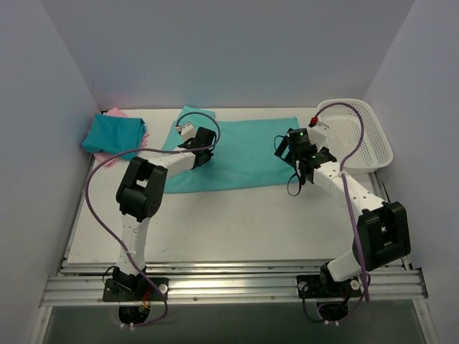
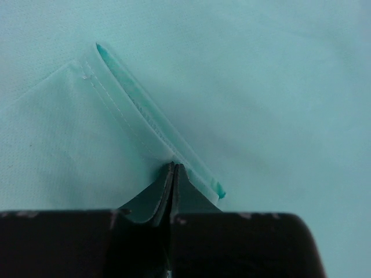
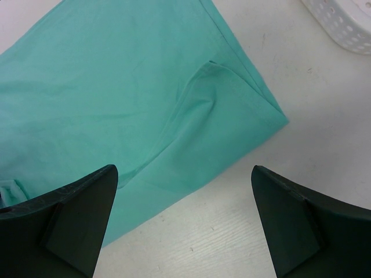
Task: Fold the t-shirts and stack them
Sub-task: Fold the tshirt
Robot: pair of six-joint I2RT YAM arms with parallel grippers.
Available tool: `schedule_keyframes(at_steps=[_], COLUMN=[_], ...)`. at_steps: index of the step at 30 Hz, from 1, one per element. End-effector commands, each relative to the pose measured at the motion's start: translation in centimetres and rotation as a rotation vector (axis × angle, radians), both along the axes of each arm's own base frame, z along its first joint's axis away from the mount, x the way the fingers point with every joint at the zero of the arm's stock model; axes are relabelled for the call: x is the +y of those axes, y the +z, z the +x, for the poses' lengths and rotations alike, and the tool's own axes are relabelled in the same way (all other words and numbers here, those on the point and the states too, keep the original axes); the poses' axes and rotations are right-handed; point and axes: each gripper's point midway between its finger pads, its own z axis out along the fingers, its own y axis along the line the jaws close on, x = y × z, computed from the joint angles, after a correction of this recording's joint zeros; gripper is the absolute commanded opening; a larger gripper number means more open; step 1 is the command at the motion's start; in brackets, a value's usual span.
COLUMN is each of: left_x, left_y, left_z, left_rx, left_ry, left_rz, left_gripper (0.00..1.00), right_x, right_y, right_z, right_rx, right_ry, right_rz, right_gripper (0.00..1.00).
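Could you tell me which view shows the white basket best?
The top view: nearly the whole basket shows, at the far right. The right wrist view catches only a corner of it; the left wrist view shows none.

A spread t-shirt (image 1: 244, 154) is lying centrally on the table (image 1: 237, 229). Folded t-shirts (image 1: 113, 132) are sitting stacked to its left, while a basket (image 1: 362, 136) is resting to its right.

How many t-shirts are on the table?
3. A light teal-green one lies spread in the middle; a darker teal-blue one sits folded at the far left, on a pink one. More may hide beneath.
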Motion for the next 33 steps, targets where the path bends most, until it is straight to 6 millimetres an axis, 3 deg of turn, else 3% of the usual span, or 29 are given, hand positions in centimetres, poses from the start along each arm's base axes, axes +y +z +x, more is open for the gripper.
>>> schedule_keyframes(at_steps=[1, 5, 7, 10, 11, 12, 15, 17, 18, 19, 20, 21, 22, 23, 24, 25, 26, 27, 28, 29, 32, 33], left_x=[-0.3, -0.4, -0.4, -0.4, -0.4, -0.5, -0.1, 0.8, 1.4, 1.9, 2.9, 3.8, 5.0, 5.6, 6.5, 7.0, 7.1, 6.8, 6.1, 5.7, 7.3, 10.4], left_y=[0.0, -0.6, 0.2, 3.5, 6.0, 7.3, 12.4, 15.9, 16.2, 17.2, 20.1, 20.2, 23.6, 25.1, 26.2, 28.8, 28.5, 30.4, 32.0, 32.0, 28.5, 28.9], left_z=[1.4, 1.7, 1.8, 1.8, 1.9, 2.0, 2.3, 2.8, 2.5, 2.6, 3.8, 3.4, 4.1, 3.9, 3.6, 3.2, 3.0, 3.9, 3.3, 3.2, 5.1, 6.5], left_rx=[-0.007, 0.01, -0.003, -0.07, -0.11, -0.132, -0.205, -0.252, -0.225, -0.221, -0.264, -0.216, -0.265, -0.277, -0.289, -0.348, -0.357, -0.467, -0.544, -0.593, -0.646, -0.613], left_ry=[-0.021, -0.04, -0.045, -0.073, -0.092, -0.107, -0.148, -0.171, -0.173, -0.172, -0.174, -0.168, -0.149, -0.14, -0.125, -0.157, -0.191, -0.222, -0.34, -0.39, -0.442, -0.396], left_rz=[-0.026, -0.033, -0.04, -0.056, -0.066, -0.073, -0.099, -0.1, -0.089, -0.079, -0.067, -0.05, -0.043, -0.025, 0.014, 0.067, 0.105, 0.117, 0.162, 0.163, 0.059, 0.033], left_gripper=[0.02, 0.02, 0.02, 0.06, 0.11, 0.25, 0.45, 0.65, 0.87, 0.94, 0.94, 0.94, 0.94, 1.0, 0.9, 0.93, 0.99, 0.94, 0.94, 0.94, 0.94, 0.94], right_x=[-0.6, -0.7, -0.7, -0.6, -0.6, -0.6, -0.4, -0.2, -0.2, -0.4, -0.5, -0.6, 0.1, 0.3, 0.5, 0.9, 1.3, 1.5, 1.9, 2.5, 2.9, 3.4], right_y=[-0.5, -0.4, -0.5, -0.7, -0.7, -0.8, -0.8, -0.6, -0.6, -0.4, -0.2, -0.1, 1.2, 1.6, 0.8, 1.1, 1.5, 1.6, 1.8, 1.6, 0.9, 0.8], right_z=[0.0, 0.0, -0.1, -0.1, 0.0, 0.0, 0.1, 0.2, 0.1, 0.1, 0.0, 0.0, 0.6, 0.7, 0.2, 0.3, 0.6, 0.7, 1.0, 1.1, 1.5, 1.8], right_rx=[0.009, 0.006, 0.009, 0.009, 0.01, 0.01, -0.002, -0.021, -0.025, -0.036, -0.055, -0.071, -0.136, -0.162, -0.164, -0.187, -0.219, -0.229, -0.261, -0.268, -0.265, -0.25], right_ry=[-0.008, -0.011, -0.011, -0.012, -0.01, -0.007, 0.002, 0.01, 0.009, -0.002, -0.013, -0.016, 0.003, 0.011, 0.014, 0.021, 0.024, 0.028, 0.036, 0.059, 0.082, 0.098], right_rz=[-0.024, -0.024, -0.025, -0.024, -0.026, -0.025, -0.017, -0.008, -0.008, -0.012, -0.007, -0.003, 0.025, 0.034, 0.038, 0.057, 0.079, 0.095, 0.117, 0.143, 0.156, 0.146], right_gripper=[0.95, 0.95, 0.95, 0.95, 0.95, 0.95, 0.95, 0.95, 0.96, 0.96, 0.96, 0.97, 0.98, 0.99, 1.0, 1.0, 1.0, 1.0, 1.0, 1.0, 1.0, 1.0])
